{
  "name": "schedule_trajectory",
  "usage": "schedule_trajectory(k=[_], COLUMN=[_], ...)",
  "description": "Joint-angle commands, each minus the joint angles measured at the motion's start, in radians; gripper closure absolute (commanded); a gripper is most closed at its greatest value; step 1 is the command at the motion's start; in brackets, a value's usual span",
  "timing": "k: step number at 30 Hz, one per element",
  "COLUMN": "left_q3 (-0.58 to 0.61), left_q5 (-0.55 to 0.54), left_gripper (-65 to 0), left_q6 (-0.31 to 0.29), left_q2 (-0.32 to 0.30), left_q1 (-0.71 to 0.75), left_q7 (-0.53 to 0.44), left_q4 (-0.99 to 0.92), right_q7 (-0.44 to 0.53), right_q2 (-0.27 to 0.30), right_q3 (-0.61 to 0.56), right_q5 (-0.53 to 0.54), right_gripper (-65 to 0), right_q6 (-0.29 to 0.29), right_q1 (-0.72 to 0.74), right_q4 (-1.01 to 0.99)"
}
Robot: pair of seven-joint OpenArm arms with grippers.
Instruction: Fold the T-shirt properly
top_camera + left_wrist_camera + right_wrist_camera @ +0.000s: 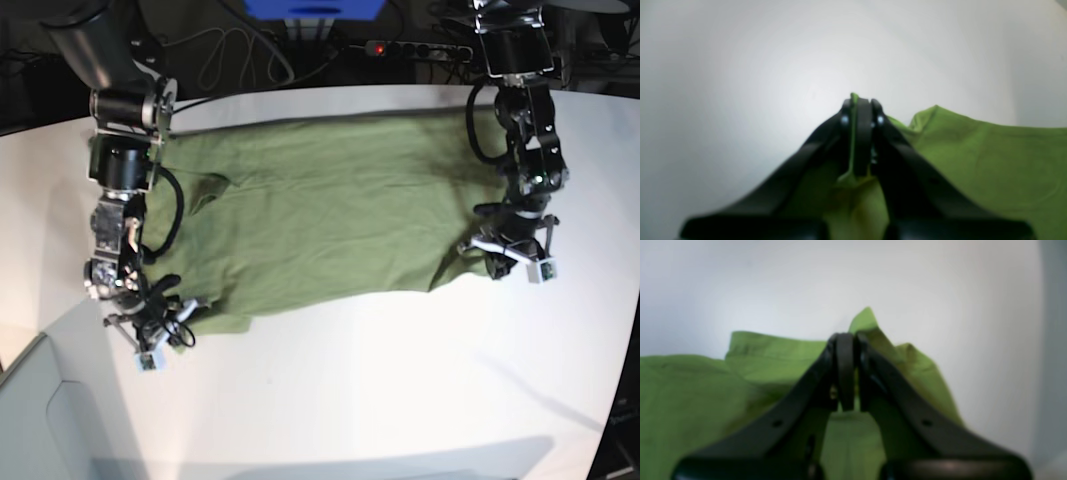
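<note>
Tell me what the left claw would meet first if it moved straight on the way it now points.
Probably only the bare white table. The left claw, shut on an edge of the T-shirt, points past the cloth, and the wrist view shows nothing else ahead, though depth there is unclear.

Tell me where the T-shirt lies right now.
In the base view the T-shirt lies spread across the white table's far half, between both arms.

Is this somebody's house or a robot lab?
Probably a robot lab: two robot arms work at a plain white table, folding a green T-shirt, with a power strip and loose cables behind.
</note>
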Motion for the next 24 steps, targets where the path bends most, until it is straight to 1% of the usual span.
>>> schedule_trajectory(k=[1,3,17,21,24], left_q3=[-0.003,-0.005,-0.005,-0.005,-0.005], left_q5=[-0.007,-0.007,-0.007,-0.007,-0.007], left_gripper=[0.0,0.0,0.0,0.0,0.0], left_q6=[-0.001,-0.001,-0.001,-0.001,-0.001], left_q2=[-0.012,-0.012,-0.012,-0.012,-0.012], left_q1=[-0.015,-0.015,-0.006,-0.006,-0.006], left_q7=[-0.021,-0.021,-0.021,-0.021,-0.021], left_q4=[0.018,0.018,0.028,0.03,0.03], right_q7=[0.017,0.005,0.005,0.005,0.005], right_q2=[0.005,-0.009,-0.012,-0.013,-0.013], right_q3=[0.001,0.001,0.009,0.006,0.003], right_q5=[0.014,0.015,0.015,0.015,0.015], right_gripper=[-0.3,-0.3,-0.3,-0.3,-0.3], right_q6=[0.002,0.002,0.002,0.002,0.002], right_q1=[0.017,-0.02,-0.258,-0.298,-0.29], right_q4=[0.057,0.124,0.403,0.459,0.454])
